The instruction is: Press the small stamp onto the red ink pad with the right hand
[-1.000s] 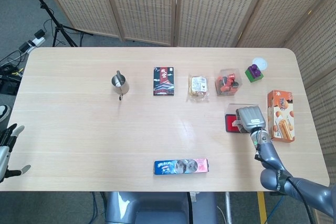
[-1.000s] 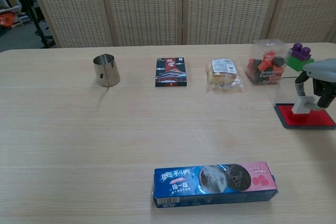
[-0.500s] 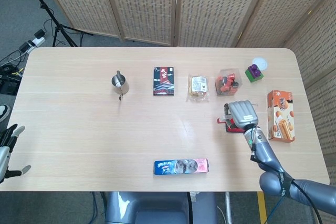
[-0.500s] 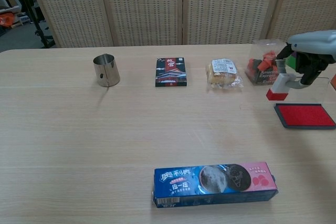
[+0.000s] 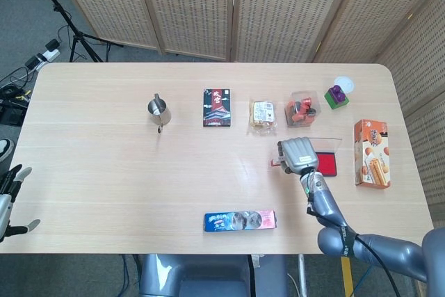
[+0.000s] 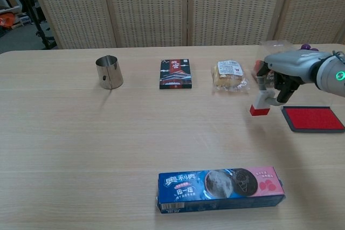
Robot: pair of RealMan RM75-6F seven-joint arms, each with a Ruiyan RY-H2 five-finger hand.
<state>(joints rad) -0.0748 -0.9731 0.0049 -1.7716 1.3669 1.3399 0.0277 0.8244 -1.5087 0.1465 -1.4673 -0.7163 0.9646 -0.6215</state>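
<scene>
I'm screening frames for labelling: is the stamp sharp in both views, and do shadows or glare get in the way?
Chest view: small stamp sharp in the right hand; soft shadow on the table below. Head view: stamp mostly hidden under the hand; even light, no glare on the red ink pad.

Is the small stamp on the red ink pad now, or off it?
Off it. The right hand holds the small stamp to the left of the red ink pad, apart from it.

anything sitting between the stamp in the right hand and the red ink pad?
Nothing visible. The right hand holds the small stamp just above the table, to the left of the red ink pad in the chest view. Only bare tabletop lies between them. The snack packs sit farther back, off that path.
</scene>
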